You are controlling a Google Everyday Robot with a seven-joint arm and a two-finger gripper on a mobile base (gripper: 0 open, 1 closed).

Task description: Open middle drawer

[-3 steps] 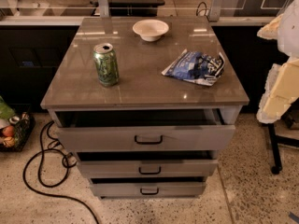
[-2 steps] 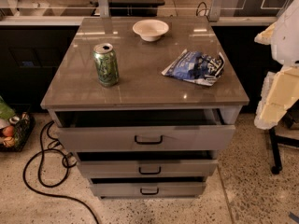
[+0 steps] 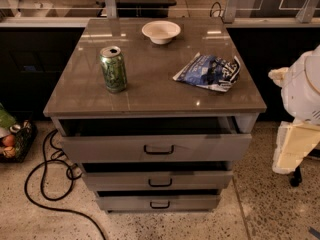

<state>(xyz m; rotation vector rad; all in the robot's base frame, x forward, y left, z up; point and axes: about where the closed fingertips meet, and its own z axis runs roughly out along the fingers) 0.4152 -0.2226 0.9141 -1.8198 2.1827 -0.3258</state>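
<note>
1. middle drawer (image 3: 200,180): sits between top drawer (image 3: 100,148) and bottom drawer (image 3: 120,203), nothing touching it.
2. gripper (image 3: 292,146): far right, beside the cabinet, apart from all drawers. Its grip is open.

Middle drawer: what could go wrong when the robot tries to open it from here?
1. The top drawer sits right above the middle drawer, so the claw, now right of the cabinet, might bump it or take the wrong handle.
2. A hard pull may shake the cabinet and tip the upright green can.
</note>
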